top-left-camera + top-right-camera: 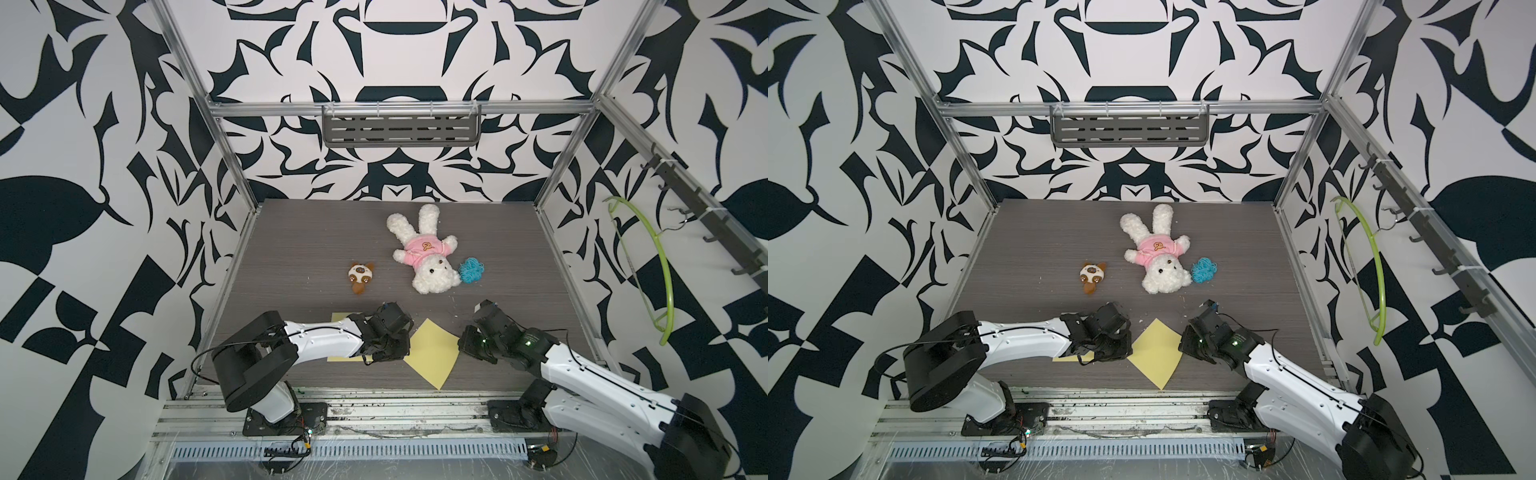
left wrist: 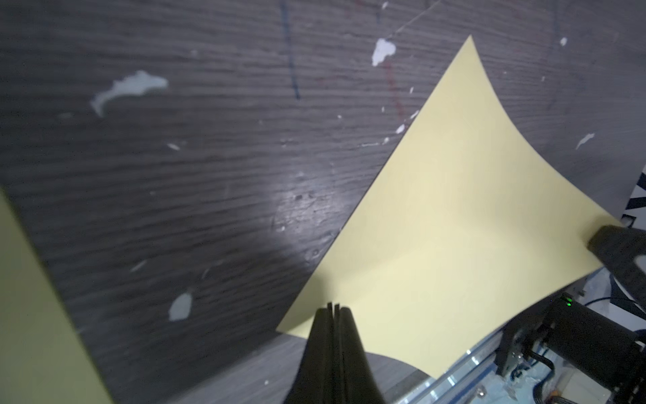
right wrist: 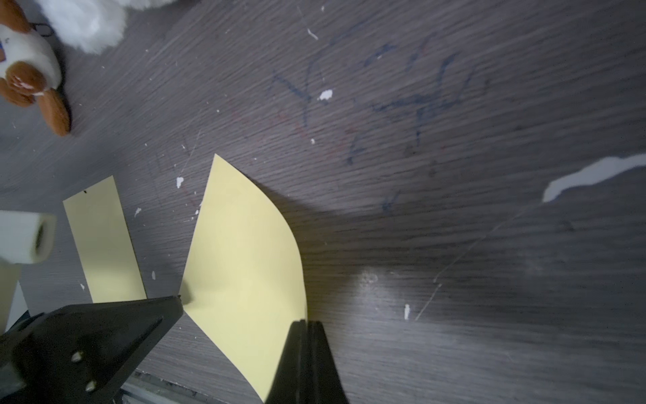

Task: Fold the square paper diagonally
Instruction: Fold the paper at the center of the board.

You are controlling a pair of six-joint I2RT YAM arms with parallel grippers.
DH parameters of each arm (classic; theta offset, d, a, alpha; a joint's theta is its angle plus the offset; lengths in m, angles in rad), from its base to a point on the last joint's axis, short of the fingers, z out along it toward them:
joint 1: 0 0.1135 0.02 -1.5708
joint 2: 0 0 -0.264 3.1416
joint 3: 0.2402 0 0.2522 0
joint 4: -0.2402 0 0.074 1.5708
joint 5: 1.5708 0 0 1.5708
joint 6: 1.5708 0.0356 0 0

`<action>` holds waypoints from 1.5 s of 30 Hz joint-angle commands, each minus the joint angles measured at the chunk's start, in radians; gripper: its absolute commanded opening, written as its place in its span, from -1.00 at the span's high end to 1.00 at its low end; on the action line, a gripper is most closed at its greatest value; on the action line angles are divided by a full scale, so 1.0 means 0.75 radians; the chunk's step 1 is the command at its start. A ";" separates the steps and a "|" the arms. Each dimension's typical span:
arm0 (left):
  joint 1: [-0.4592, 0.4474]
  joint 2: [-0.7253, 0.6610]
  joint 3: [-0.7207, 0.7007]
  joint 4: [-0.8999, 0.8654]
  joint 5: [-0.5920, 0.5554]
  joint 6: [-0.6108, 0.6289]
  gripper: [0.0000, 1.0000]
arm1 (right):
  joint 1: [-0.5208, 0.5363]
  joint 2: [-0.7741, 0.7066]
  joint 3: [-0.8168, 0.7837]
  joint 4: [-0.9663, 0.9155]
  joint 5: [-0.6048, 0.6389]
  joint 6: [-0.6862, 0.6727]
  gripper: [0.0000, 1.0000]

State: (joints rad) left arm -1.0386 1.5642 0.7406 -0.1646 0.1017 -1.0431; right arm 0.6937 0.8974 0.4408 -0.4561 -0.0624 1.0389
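I have the paper [image 1: 432,353] lying as a diamond at the lower centre of the frame in both top views. It sits on the worktop [image 1: 311,249] just above the front rail, between my two arms. The left jaws are closed, and as far as the left wrist view lets me judge they have nipped the left-hand corner. Their tips overlap the sheet right at the point, and the shadow beside it suggests that corner is raised a little. The right jaws are pinched shut on the opposite, right-hand corner, and in the right wrist view the sheet bows up towards them. A second sheet [image 3: 105,238] lies partly under my left arm, apart from the one I hold, and I take it to be no part of this job. The bunny [image 1: 424,257] and the other toys sit well apart, near the middle of the frame. I judge the task barely begun. The grasp is made, but the paper is one layer with no crease. What is left is carrying one held corner over onto the other, matching the edges and pressing the diagonal flat.
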 commanded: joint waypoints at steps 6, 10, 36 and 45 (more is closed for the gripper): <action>-0.012 0.000 -0.039 -0.018 -0.006 -0.018 1.00 | -0.005 -0.008 0.047 -0.012 0.020 -0.031 1.00; -0.018 0.022 -0.052 -0.037 -0.038 -0.016 1.00 | -0.005 -0.009 0.061 -0.018 0.017 -0.034 1.00; -0.027 0.002 -0.114 -0.059 -0.087 -0.029 1.00 | 0.292 0.478 0.042 0.917 -0.191 0.316 1.00; -0.027 0.006 -0.104 -0.072 -0.092 -0.025 1.00 | 0.298 0.564 0.001 0.961 -0.171 0.335 1.00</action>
State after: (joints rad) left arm -1.0554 1.5520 0.6941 -0.1234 0.0673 -1.0660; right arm 0.9123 1.3098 0.4492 0.2108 -0.1978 1.2747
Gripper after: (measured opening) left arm 0.045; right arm 0.048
